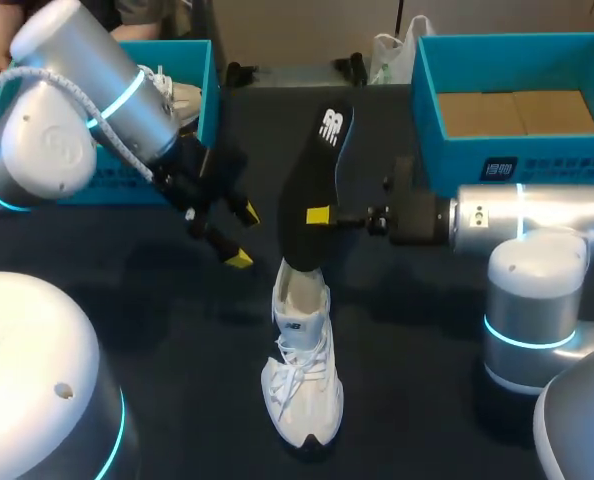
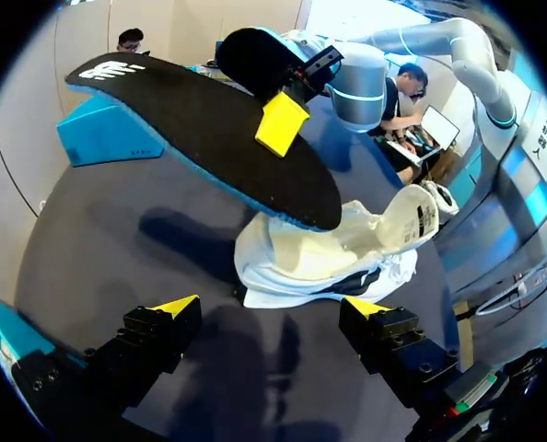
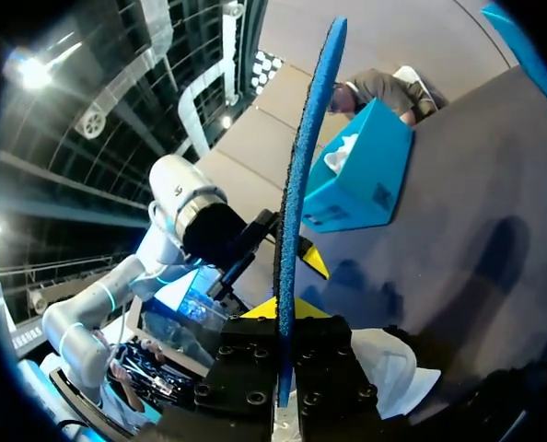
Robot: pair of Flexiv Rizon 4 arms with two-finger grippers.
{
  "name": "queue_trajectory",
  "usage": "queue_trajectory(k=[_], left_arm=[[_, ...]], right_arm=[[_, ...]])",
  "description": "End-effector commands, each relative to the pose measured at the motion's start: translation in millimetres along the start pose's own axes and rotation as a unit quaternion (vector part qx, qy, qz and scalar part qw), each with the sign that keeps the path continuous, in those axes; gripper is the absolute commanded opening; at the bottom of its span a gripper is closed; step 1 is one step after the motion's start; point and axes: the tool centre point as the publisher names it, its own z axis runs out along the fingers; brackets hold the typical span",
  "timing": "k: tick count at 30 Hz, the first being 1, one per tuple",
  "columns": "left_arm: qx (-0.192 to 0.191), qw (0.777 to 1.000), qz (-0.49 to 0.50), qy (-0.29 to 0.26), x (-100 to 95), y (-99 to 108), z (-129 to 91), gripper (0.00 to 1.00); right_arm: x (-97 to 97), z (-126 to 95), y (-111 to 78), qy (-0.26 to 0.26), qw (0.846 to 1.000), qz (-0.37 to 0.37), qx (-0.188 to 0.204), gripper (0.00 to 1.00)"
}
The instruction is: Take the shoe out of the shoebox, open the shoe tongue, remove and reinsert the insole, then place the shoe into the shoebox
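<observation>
A white shoe (image 1: 302, 385) lies on the dark table, toe toward the front edge, its opening (image 2: 333, 249) spread wide. The black insole (image 1: 315, 175) with a blue underside (image 3: 301, 184) stands tilted above the shoe, its lower end at the opening. My right gripper (image 1: 318, 215) is shut on the insole's middle, its fingers (image 3: 255, 313) pinching the thin edge. My left gripper (image 1: 243, 236) hangs open just left of the insole with nothing between its fingers. In the left wrist view that gripper (image 2: 272, 308) is short of the shoe and apart from it.
A blue shoebox (image 1: 202, 75) at the back left holds another white shoe (image 1: 182, 98). A second blue box (image 1: 517, 150) with a cardboard bottom stands at the back right, behind my right arm. Dark tabletop (image 1: 157, 300) lies on both sides of the shoe.
</observation>
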Motion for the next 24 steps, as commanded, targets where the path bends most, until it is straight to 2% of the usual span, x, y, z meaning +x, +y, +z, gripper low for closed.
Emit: queue_trajectory(k=[1, 24], left_arm=[[-0.001, 1.000, 0.000, -0.010, 7.0, 6.9, 11.7, 1.00], [-0.004, 1.000, -0.005, -0.010, 8.3, 9.7, 8.9, 1.00]], right_arm=[[-5.8, 2.0, -5.9, 0.010, 1.000, 0.002, -0.002, 0.00], [-0.8, -0.1, -12.8, 0.011, 1.000, -0.008, -0.011, 0.00]])
